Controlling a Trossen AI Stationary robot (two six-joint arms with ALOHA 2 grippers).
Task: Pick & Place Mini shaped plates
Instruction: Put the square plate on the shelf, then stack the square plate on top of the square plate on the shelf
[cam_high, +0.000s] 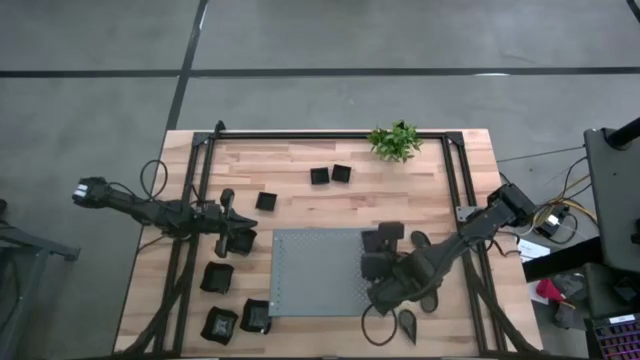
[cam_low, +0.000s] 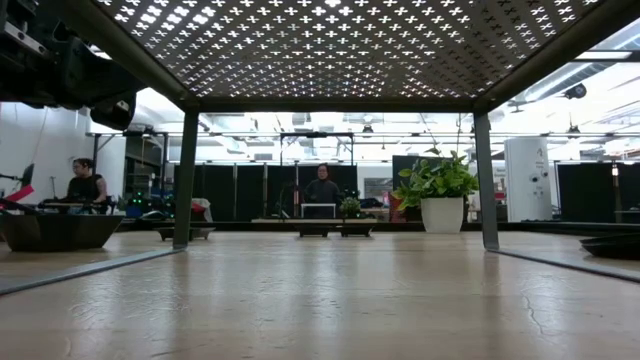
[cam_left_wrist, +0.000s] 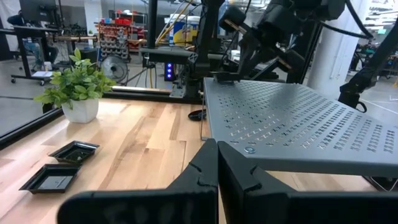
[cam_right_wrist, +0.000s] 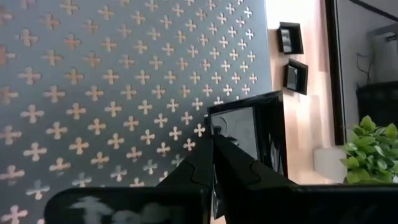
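My right gripper (cam_right_wrist: 214, 140) is shut on a glossy black square mini plate (cam_right_wrist: 249, 134) over the right part of the grey perforated mat (cam_high: 315, 270). The left wrist view shows that plate (cam_left_wrist: 224, 78) low over the raised mat. My left gripper (cam_left_wrist: 217, 155) is shut and holds nothing, level at the table's left (cam_high: 240, 240). Other mini plates rest flat on the wood. Two small squares (cam_high: 330, 175) lie at the far side and one (cam_high: 266, 201) left of them. Larger ones (cam_high: 217, 277) are near left, and teardrops (cam_high: 420, 240) at the right. My right gripper pinches the square plate's rim (cam_right_wrist: 219, 132) on the side facing the arm, between its two fingers. The fingers slant down from the table's right. The plate juts out ahead of them, roughly level, over the mat. Whether it touches the mat I cannot tell.
A small green potted plant (cam_high: 395, 142) stands at the far edge. A black metal frame (cam_high: 200, 200) runs along the table's sides and the raised mat stands on its own legs. People sit in the room beyond (cam_low: 85, 185). Bare wood lies between the mat and the far plates.
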